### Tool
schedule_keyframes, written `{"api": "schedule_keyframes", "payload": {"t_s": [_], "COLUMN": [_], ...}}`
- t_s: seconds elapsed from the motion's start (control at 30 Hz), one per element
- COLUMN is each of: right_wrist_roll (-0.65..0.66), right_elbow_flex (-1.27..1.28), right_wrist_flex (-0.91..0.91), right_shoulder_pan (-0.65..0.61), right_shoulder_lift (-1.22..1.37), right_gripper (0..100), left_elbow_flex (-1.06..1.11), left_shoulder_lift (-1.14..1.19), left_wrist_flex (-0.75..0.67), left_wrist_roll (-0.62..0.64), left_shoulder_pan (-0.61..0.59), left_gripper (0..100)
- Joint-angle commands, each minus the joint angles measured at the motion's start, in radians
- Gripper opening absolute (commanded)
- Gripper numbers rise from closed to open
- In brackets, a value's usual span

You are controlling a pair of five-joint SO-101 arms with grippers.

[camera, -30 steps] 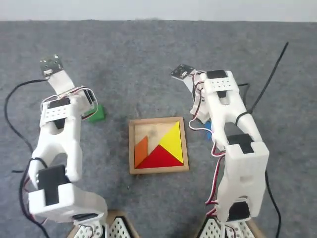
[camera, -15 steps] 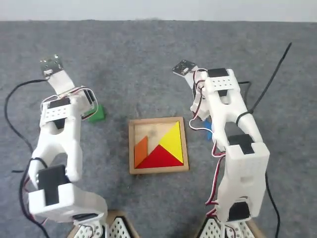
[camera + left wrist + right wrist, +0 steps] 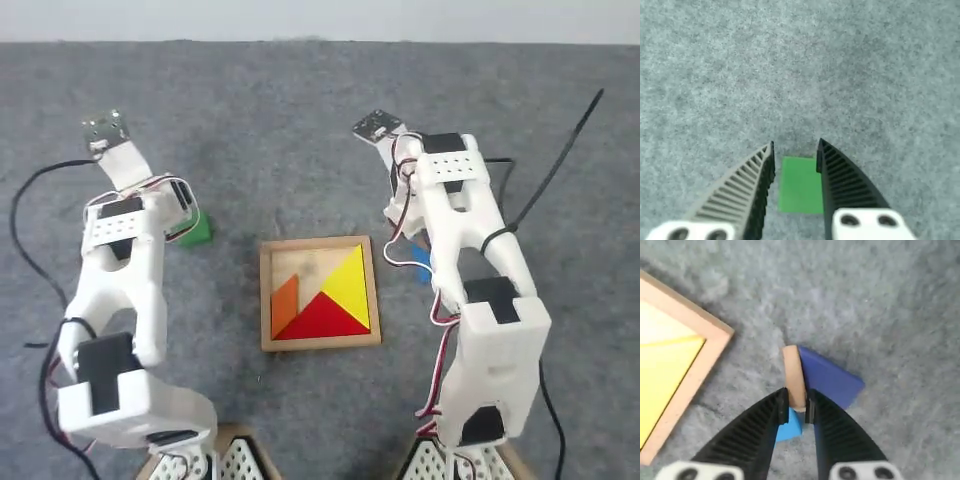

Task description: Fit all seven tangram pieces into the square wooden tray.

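The square wooden tray (image 3: 320,343) lies mid-table and holds a yellow triangle (image 3: 352,283), a red triangle (image 3: 322,317) and an orange piece (image 3: 285,301). In the left wrist view my left gripper (image 3: 795,150) stands open, its fingers straddling a green square piece (image 3: 800,185) flat on the carpet. That green piece (image 3: 198,231) lies left of the tray. My right gripper (image 3: 796,402) is shut on the pale wooden edge of a dark blue piece (image 3: 827,377), tilted up on edge just right of the tray's corner (image 3: 707,347). A light blue piece (image 3: 790,429) lies under the fingers.
Grey carpet covers the whole table. Black cables trail beside both arms, one (image 3: 565,150) rising at the right. The light blue piece (image 3: 422,262) peeks out by the right arm, close to the tray's right rim.
The right arm has shifted a little to the right and away from the tray. The left arm and the tray's pieces have not moved.
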Motion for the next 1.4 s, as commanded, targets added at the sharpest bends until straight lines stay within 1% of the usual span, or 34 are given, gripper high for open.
{"api": "schedule_keyframes", "payload": {"t_s": [0.0, 0.07, 0.2, 0.43, 0.67, 0.73, 0.87, 1.03, 1.13, 1.3, 1.37], "right_wrist_roll": [-0.012, -0.012, -0.006, -0.006, -0.005, -0.009, -0.012, -0.012, -0.014, -0.002, 0.04], "right_elbow_flex": [-0.031, -0.029, -0.026, -0.02, -0.02, -0.02, -0.021, -0.08, -0.11, -0.114, -0.109], "right_wrist_flex": [0.016, 0.018, 0.018, 0.015, 0.005, -0.012, -0.022, 0.061, 0.122, 0.189, 0.202], "right_shoulder_pan": [-0.025, -0.03, -0.041, -0.044, -0.044, -0.045, -0.039, -0.048, -0.09, -0.196, -0.248], "right_shoulder_lift": [-0.091, -0.091, -0.084, -0.024, 0.045, 0.064, 0.076, -0.019, -0.104, -0.188, -0.189], "right_gripper": [6.5, 6.3, 1.8, 12.1, 11.9, 9.7, 0.4, 0.8, 0.8, 0.8, 0.8], "left_elbow_flex": [-0.013, -0.013, -0.013, -0.013, -0.013, -0.013, -0.013, -0.013, -0.013, -0.015, -0.015], "left_shoulder_lift": [-0.009, -0.009, -0.009, -0.012, -0.011, -0.009, -0.009, -0.009, -0.009, -0.011, -0.012], "left_wrist_flex": [-0.028, -0.028, -0.028, -0.026, -0.026, -0.026, -0.028, -0.029, -0.029, -0.029, -0.029], "left_wrist_roll": [-0.015, -0.015, -0.015, -0.015, -0.015, -0.015, -0.015, -0.015, -0.015, -0.015, -0.015], "left_shoulder_pan": [0.008, 0.008, 0.008, 0.008, 0.008, 0.008, 0.008, 0.008, 0.008, 0.002, 0.002], "left_gripper": [14, 14, 14, 14, 14, 14, 14, 14, 14, 14, 14]}}
